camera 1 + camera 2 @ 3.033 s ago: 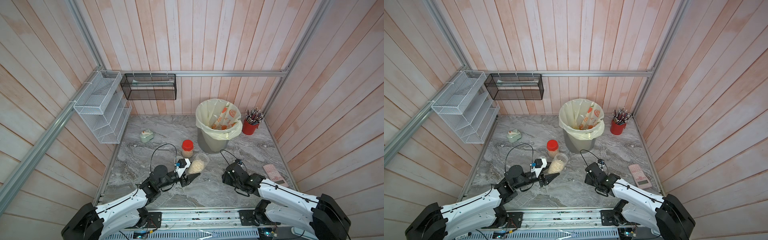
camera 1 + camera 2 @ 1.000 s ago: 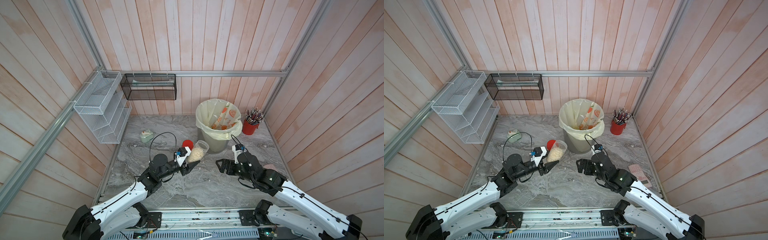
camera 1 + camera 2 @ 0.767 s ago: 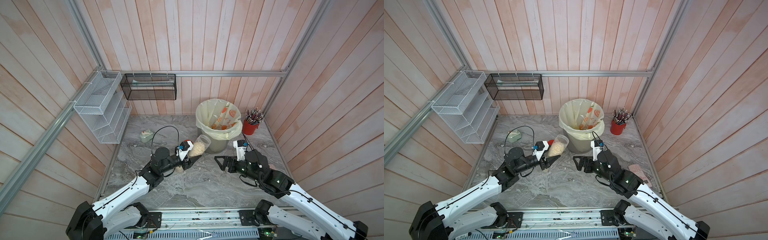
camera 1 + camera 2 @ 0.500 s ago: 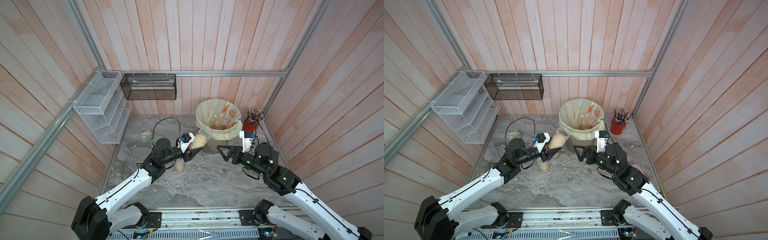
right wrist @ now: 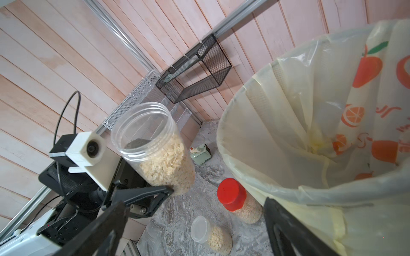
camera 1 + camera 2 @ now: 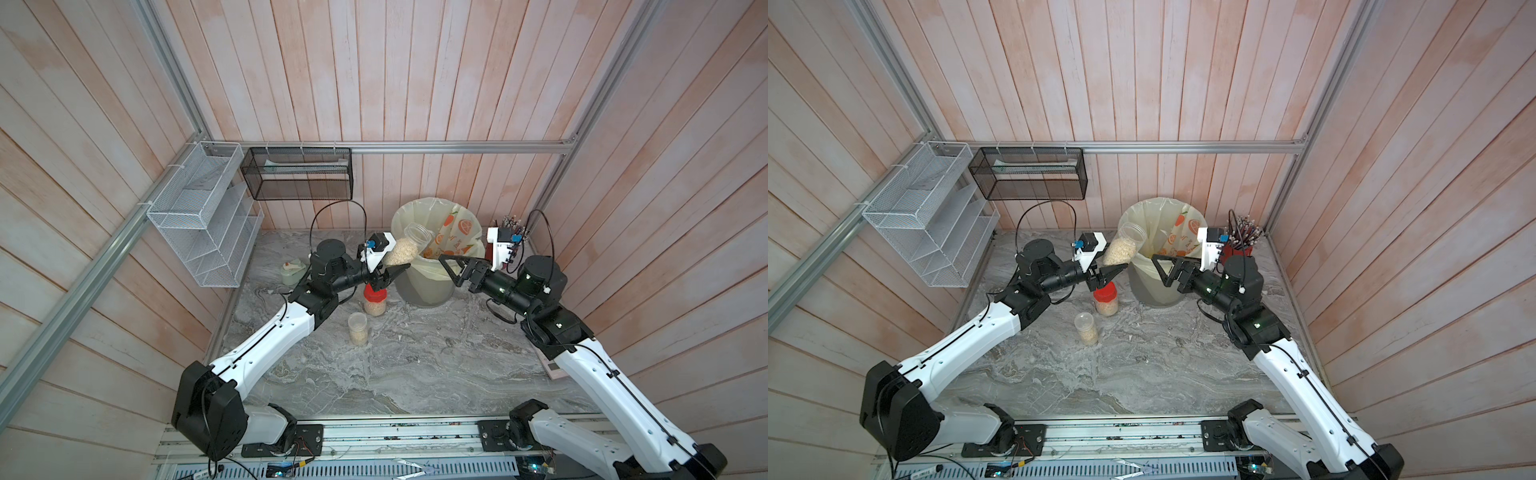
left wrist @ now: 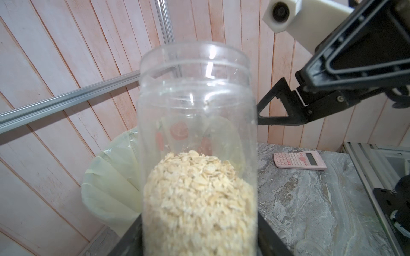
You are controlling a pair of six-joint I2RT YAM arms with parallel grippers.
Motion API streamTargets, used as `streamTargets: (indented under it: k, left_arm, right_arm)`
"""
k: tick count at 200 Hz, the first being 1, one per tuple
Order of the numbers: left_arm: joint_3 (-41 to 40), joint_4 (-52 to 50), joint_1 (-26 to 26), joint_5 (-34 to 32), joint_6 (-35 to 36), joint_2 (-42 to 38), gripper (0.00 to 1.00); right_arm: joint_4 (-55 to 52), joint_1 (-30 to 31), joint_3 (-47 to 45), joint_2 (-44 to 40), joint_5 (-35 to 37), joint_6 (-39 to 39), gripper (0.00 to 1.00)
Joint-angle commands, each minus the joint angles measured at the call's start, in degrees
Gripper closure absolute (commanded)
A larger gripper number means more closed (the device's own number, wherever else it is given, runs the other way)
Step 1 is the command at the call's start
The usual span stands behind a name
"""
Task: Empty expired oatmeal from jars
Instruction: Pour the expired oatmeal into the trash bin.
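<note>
On the left wall hung a white wire rack [image 6: 199, 216], and beside it on the back wall a black mesh basket [image 6: 299, 174]. Below them a small pale green object [image 6: 291, 272] sat on the grey marbled table [image 6: 415, 374]; I could not make out what it was.

The left gripper [image 6: 392, 270] was raised above the table, its fingers closed around the lower part of an open jar [image 6: 406, 248]. That jar had no lid and leaned with its mouth toward the bin [image 6: 419, 286], just beside the bin's left rim. Oatmeal [image 7: 199, 199] filled roughly its lower half, and the clear upper part was bare.

Beneath the gripper a red-lidded jar [image 6: 375, 297] stood upright on the table with oatmeal inside. A clear-lidded jar [image 6: 358, 328] stood upright near it, slightly closer to the robot's base, and also held oatmeal. The two were near each other but apart.

The bin was lined with a yellowish bag, and an orange fruit print showed on the bag itself.

The right gripper [image 6: 451, 270] hung at the bin's right front, pointing toward the held jar. Its fingers were spread wide with nothing between them. Whether one brushed the bag I could not tell.

Behind that arm stood a red pencil cup [image 6: 1241, 249], and a pink calculator [image 7: 299, 160] lay flat at the table's right edge.
</note>
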Motion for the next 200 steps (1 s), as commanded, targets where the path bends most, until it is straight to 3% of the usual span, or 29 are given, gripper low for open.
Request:
streamTargets:
  k: [1, 98, 200]
  left_arm:
    - [4.44, -1.16, 0.73, 3.09, 1.92, 2.28, 0.99]
    - [18.43, -6.86, 2.84, 6.49, 4.71, 13.68, 1.0]
    - [28.45, -10.26, 3.99, 9.39, 5.88, 21.04, 0.99]
  right_arm:
    - [4.85, -0.41, 2.14, 2.52, -1.37, -3.02, 0.03]
    - [17.01, -0.37, 8.09, 16.56, -0.17, -6.04, 0.06]
    - [20.81, -0.68, 18.36, 30.49, 0.92, -4.79, 0.11]
